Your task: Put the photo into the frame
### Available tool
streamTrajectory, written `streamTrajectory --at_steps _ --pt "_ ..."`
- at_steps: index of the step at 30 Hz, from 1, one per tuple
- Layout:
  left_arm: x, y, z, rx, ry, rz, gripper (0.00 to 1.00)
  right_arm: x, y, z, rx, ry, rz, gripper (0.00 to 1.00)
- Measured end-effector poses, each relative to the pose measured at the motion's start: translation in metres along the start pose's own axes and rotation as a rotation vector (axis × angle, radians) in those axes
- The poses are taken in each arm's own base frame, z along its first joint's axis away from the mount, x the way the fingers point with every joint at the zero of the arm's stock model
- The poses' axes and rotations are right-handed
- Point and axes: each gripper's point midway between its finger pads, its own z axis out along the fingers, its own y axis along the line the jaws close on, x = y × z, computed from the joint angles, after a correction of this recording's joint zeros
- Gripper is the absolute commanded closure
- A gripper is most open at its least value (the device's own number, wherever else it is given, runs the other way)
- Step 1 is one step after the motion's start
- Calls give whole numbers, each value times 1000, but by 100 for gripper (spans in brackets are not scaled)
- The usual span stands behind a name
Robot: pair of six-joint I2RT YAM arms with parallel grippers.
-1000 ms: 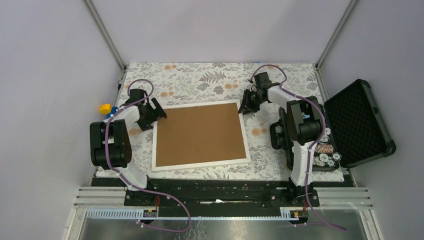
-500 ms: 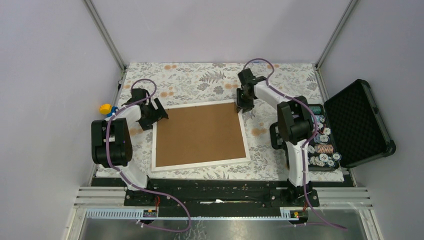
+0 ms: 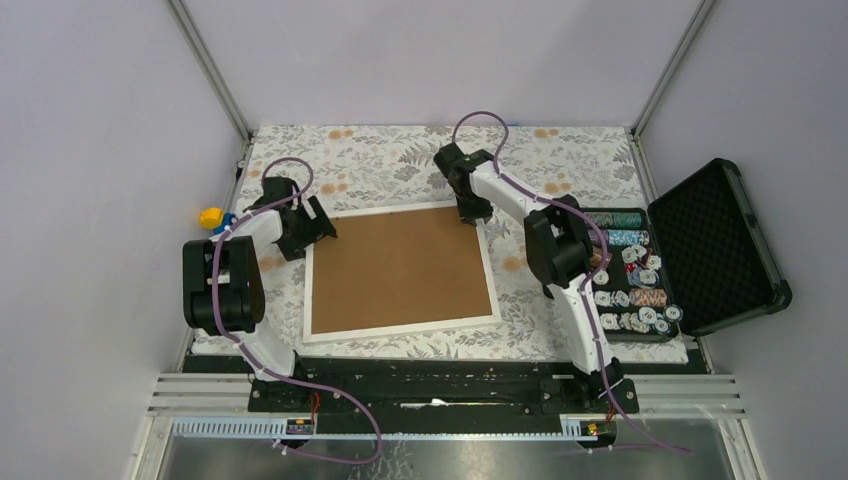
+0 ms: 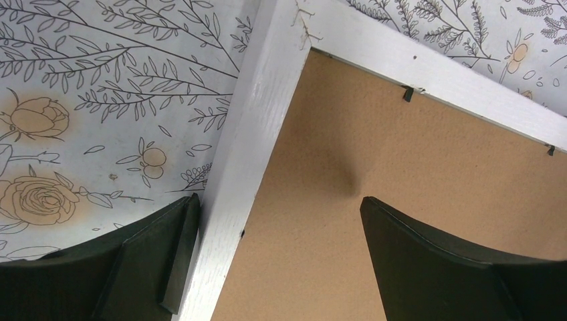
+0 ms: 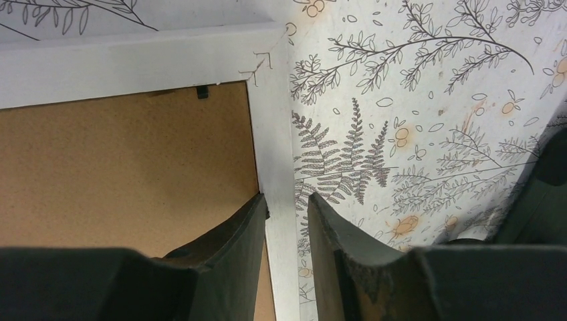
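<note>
R gripper (image 5: 286,199), slightly spread, has swung onto the frame (image 3: 400,329) at its far-R corner, L gripper (image 4: 277,200) wide-spread at far-L: prob. securing backing board (image 3: 400,265).

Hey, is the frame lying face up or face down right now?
Face down. The frame lies flat with its brown backing board up; small black tabs show along its inner edge.

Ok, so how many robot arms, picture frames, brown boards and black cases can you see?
Robot arms: 2 (left arm, right arm)
White picture frame: 1
Brown backing board: 1
Black case: 1
Total: 5
</note>
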Motion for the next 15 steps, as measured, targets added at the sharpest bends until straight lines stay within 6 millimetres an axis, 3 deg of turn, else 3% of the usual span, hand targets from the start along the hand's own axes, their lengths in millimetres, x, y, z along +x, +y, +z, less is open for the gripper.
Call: streamTrajectory --at_steps 15 --pt "0 -2 -1 8 2 1 4 -3 4 -4 287 2 -205 58"
